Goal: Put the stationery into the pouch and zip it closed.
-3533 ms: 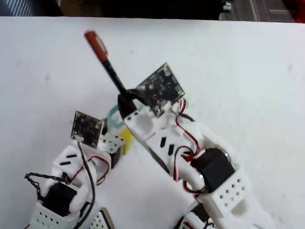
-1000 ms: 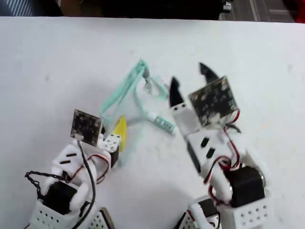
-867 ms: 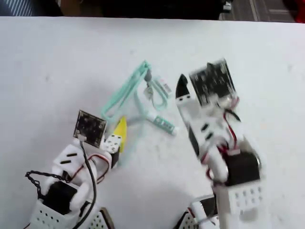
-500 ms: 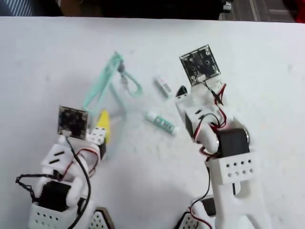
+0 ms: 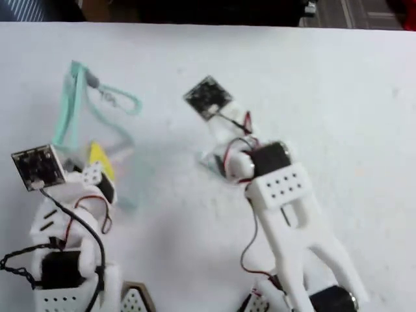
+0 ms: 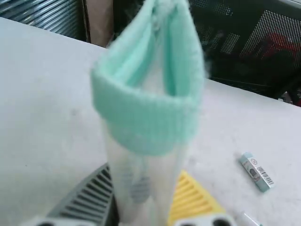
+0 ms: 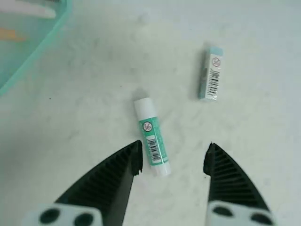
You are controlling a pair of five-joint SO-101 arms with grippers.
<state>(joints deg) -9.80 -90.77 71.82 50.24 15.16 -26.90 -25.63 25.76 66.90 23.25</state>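
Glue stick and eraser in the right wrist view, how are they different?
The glue stick is a longer round tube; the eraser is a shorter block. The glue stick lies just ahead of the open right end effector, near one fingertip; the eraser lies farther off. Both lie flat on the table, apart from each other, and both have green and white wrapping with a barcode.

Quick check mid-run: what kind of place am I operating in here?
Probably an office or lab workbench: a plain white table, black mesh furniture and a slatted blind behind it, with a glue stick and eraser laid out.
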